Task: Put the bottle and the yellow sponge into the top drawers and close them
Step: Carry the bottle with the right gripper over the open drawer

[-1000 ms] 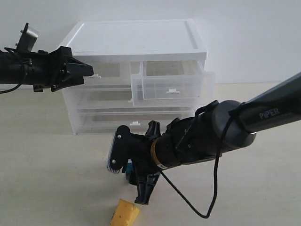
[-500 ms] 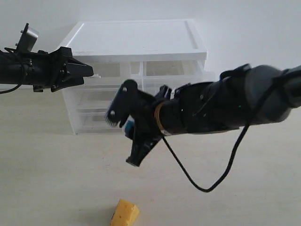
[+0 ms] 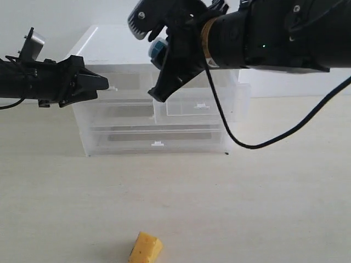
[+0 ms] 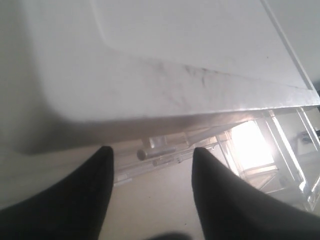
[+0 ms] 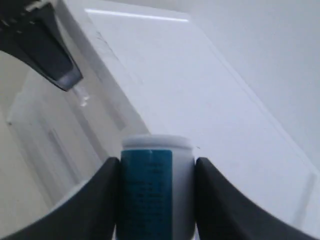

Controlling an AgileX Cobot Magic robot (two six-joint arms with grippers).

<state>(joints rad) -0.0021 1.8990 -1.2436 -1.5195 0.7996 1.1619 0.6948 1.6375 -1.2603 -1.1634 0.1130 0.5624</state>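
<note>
Exterior view, with both wrist views. The cabinet (image 3: 104,49) is set at the 12 o'clock end of the tabletop (image 3: 274,208), its white top seen from above.

The right claw (image 3: 151,55) is held in the air in front of the cabinet's upper edge and is clamped on the bottle (image 3: 157,50). In the right wrist view the bottle is seen gripped between the two black fingers (image 5: 95,205), its teal label facing the camera and its white cap pointing away from the claw, towards the cabinet top. The bottle is clear of the tabletop and of every drawer.

The right top drawer (image 3: 200,107) is shown pulled out ahead of the cabinet face, at 5 o'clock from the bottle and below it. The left top drawer (image 3: 129,87) is shown pushed in.

The left claw (image 3: 104,83) is held level at 9 o'clock of the cabinet, its fingers apart and nothing gripped. Its tips are placed at the white tab handle (image 4: 156,152) of the left top drawer. Whether the handle is touched cannot be told.

The yellow sponge (image 3: 146,247) is left lying on the tabletop at 6 o'clock, well apart from the cabinet and from both claws.
</note>
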